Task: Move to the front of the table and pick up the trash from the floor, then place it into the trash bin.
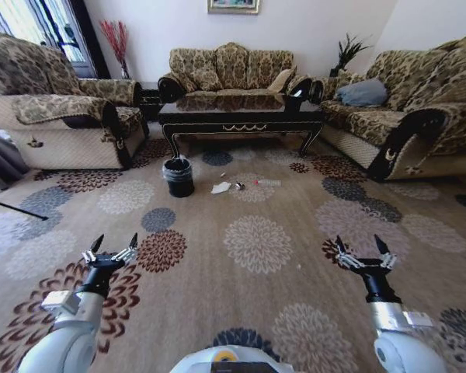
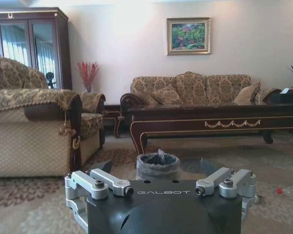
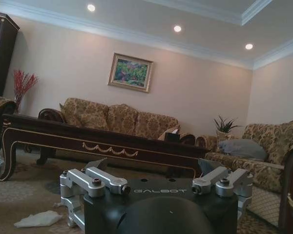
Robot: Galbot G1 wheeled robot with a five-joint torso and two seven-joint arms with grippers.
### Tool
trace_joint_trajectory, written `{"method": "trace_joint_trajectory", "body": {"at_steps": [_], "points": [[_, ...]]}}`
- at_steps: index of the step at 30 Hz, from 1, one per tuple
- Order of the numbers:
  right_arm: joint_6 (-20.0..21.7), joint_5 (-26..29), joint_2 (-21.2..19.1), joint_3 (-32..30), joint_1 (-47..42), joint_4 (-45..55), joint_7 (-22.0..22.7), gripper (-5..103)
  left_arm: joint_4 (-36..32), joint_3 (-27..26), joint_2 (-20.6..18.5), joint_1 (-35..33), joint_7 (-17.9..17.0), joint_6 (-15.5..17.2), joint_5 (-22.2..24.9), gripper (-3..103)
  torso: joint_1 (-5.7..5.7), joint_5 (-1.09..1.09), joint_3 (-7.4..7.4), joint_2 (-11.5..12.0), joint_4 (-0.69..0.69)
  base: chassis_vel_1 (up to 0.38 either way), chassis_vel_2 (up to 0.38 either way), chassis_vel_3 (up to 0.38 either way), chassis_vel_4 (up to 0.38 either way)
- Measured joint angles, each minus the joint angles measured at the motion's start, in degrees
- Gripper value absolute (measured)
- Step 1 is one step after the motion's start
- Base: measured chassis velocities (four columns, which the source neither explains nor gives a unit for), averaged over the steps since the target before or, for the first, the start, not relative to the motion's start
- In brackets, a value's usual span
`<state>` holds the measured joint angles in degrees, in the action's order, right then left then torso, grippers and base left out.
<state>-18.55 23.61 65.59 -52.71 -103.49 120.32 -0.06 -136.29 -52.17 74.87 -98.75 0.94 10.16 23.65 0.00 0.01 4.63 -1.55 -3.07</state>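
Both the left gripper [image 1: 114, 247] and right gripper [image 1: 363, 249] hang released, empty, over the carpet [image 1: 256, 295]. Ahead, a white tissue [image 1: 220, 187] lies beside the black trash bin [image 1: 178, 177], before the table [image 1: 241, 115].

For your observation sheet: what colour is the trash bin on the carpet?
Black trash bin, lined with a thin translucent bag; clearest in the head view.

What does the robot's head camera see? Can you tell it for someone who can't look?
Two open robot grippers, left gripper and right gripper, hover over a flowered carpet. Ahead, a crumpled white tissue and a clear bottle lie beside a small round black trash bin, before a long dark glossy coffee table ringed by patterned sofas.
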Motion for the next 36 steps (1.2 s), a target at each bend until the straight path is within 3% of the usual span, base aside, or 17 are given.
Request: {"method": "trace_joint_trajectory", "body": {"at_steps": [4, 9, 11, 14, 17, 20, 24, 26, 36], "points": [[3.55, 2.26, -1.08, 0.43, -1.02, 1.39, 0.00, 100, -0.11, -0.48, -0.14, 0.29, 0.67, -0.17, -3.55, 100, 0.01, -0.01, 0.08, -0.04, 0.02, -0.362, 0.355, 0.365, -0.351], [4.12, 1.98, -1.16, 0.88, -1.01, 1.55, -0.32, 100, -0.11, -0.52, 0.42, -0.05, 0.97, -0.38, -4.54, 100, 0.01, -0.07, 0.10, -0.10, 0.00, -0.380, 0.374, 0.389, -0.364], [3.88, 1.33, -0.88, 1.04, -0.88, 1.28, -0.74, 100, -0.11, -0.67, 0.57, -0.28, 0.97, -0.33, -4.39, 100, 0.00, 0.03, 0.09, -0.11, 0.01, -0.370, 0.374, 0.373, -0.388], [3.42, 0.87, -0.51, 1.21, -0.75, 0.95, -0.80, 100, -0.13, -0.81, 0.59, -0.49, 0.98, -0.33, -4.07, 100, 0.00, -0.06, 0.10, -0.15, -0.01, -0.360, 0.361, 0.363, -0.386], [2.16, -0.53, 0.20, 1.37, -0.37, 0.24, -0.80, 100, -0.73, -1.13, 0.59, -0.72, 1.01, -0.37, -3.25, 100, 0.00, 0.05, 0.12, -0.15, 0.01, -0.318, 0.335, 0.318, -0.346], [1.47, -1.21, 0.63, 1.37, -0.31, 0.07, -0.80, 100, -1.21, -1.22, 0.62, -0.90, 1.02, -0.54, -2.88, 100, 0.00, -0.06, 0.12, -0.17, 0.00, -0.342, 0.336, 0.340, -0.350], [1.08, -1.35, 1.05, 1.37, -0.33, 0.06, -0.47, 100, -2.00, -1.25, 0.99, -1.18, 1.06, -1.03, -2.81, 100, 0.00, 0.04, 0.14, -0.19, 0.01, -0.350, 0.331, 0.355, -0.348], [0.51, -1.38, 1.22, 1.32, -0.34, -0.04, -0.39, 100, -2.41, -1.26, 1.46, -1.31, 1.11, -1.40, -2.74, 100, 0.01, -0.05, 0.16, -0.20, 0.00, -0.361, 0.358, 0.375, -0.356], [-2.27, -2.96, 1.53, 0.85, 0.27, -1.27, -2.35, 100, -2.78, -0.99, 2.19, -1.61, 1.21, -1.98, -2.81, 100, 0.00, -0.01, 0.17, -0.22, 0.01, -0.360, 0.354, 0.347, -0.358]]}}
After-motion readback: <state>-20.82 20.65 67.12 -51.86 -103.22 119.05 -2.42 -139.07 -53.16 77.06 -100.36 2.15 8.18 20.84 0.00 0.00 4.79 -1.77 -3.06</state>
